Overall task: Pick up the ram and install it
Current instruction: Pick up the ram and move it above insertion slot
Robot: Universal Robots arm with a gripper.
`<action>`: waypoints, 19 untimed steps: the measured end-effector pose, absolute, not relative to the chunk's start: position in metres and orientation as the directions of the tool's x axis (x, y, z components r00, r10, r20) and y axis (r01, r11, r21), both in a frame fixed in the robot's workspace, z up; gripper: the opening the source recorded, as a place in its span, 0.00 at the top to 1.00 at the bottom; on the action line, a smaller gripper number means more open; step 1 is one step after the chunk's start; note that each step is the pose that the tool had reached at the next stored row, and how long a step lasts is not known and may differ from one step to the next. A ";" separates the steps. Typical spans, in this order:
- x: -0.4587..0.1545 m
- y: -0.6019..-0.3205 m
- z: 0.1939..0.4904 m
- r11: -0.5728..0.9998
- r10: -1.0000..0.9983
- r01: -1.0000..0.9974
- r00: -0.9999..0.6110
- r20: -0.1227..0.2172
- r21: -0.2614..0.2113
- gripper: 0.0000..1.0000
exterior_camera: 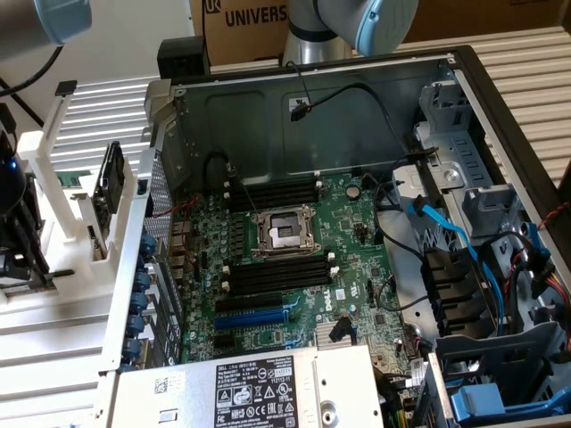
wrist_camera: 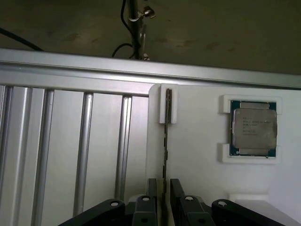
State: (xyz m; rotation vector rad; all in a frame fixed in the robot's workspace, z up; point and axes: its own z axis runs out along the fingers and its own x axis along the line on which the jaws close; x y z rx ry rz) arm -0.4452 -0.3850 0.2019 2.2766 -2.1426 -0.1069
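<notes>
Hand over the ram, fingers apart

The hand is at the near end of the ram; its two fingers are apart, one on each side of the thin green strip, and I cannot tell if they touch it; the ram stands on its edge in a white holder and runs straight out from between the fingertips; its far end sits in a white clip; a square chip lies in its own pocket in the holder, off to one side of the hand; metal bars lie on the other side; the open computer case is well away from the hand, toward the exterior view's right; inside it is a green board with long black slots.
</notes>
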 end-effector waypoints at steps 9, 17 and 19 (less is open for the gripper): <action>-0.445 -0.385 0.202 -0.064 -0.997 -0.996 0.061 -0.040 0.057 0.83; -0.445 -0.385 0.202 -0.065 -0.997 -0.996 0.063 -0.041 0.057 0.88; -0.445 -0.385 0.202 -0.065 -0.997 -0.996 0.063 -0.041 0.057 0.88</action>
